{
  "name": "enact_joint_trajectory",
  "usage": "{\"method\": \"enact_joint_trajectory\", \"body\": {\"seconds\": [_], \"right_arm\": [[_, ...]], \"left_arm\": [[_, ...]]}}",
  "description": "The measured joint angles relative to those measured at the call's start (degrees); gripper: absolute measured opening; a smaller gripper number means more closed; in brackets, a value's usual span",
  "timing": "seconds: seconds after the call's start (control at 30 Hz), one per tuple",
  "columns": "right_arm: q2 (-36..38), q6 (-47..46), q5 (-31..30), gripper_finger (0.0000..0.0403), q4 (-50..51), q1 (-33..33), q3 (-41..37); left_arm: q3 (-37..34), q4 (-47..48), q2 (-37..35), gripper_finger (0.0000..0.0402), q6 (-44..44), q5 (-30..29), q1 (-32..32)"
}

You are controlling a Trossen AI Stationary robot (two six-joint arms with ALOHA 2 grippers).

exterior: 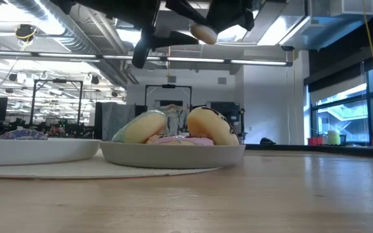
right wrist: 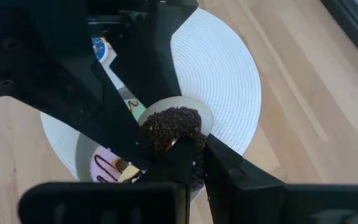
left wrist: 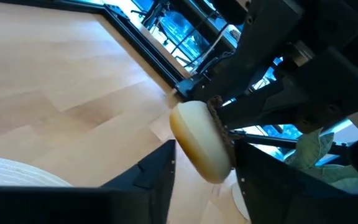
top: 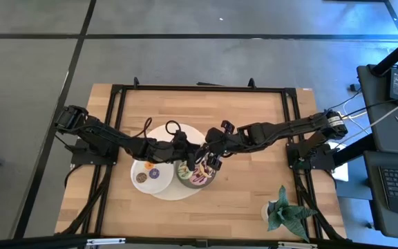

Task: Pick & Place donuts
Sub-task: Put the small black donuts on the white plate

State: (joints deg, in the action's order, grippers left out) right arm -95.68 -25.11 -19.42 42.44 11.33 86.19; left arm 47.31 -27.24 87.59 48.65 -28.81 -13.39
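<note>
Right gripper [right wrist: 194,163] clenched on brown donut [right wrist: 174,127], held in air above grey plate [exterior: 173,155]; left gripper [left wrist: 204,168] straddles same donut, fingers apart, not yet gripping

We judge step as mid-air handover, right to left

Next move: we need left fingers to close on donut before right lets go

Both arms reach in to table middle, wrists meeting over plate

Other donuts [exterior: 173,129] lie in grey plate; small ones on white plate [top: 150,176]

I see two matte black jointed arms, left arm [top: 106,135] with looping black cable, right arm [top: 289,128] with white-labelled joint, angular black fingers [left wrist: 148,180].
</note>
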Motion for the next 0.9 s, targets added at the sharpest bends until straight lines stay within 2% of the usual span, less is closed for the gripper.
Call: {"method": "enact_joint_trajectory", "body": {"seconds": [0.37, 0.7, 0.9], "right_arm": [[0.0, 0.1, 1.7, 0.0037, 0.0, 0.0, 0.0], [1.1, 0.9, 2.2, 0.0135, 1.4, -0.4, 0.0], [6.9, 0.6, 1.5, 0.0161, 6.6, -0.2, 0.0]], "left_arm": [[0.0, 0.0, 0.0, 0.0073, 0.1, 0.3, -0.1], [0.0, 1.8, 0.0, 0.0031, 0.1, -1.7, 0.0], [-0.1, 9.9, -2.3, 0.0018, 0.3, -0.5, 0.1]]}}
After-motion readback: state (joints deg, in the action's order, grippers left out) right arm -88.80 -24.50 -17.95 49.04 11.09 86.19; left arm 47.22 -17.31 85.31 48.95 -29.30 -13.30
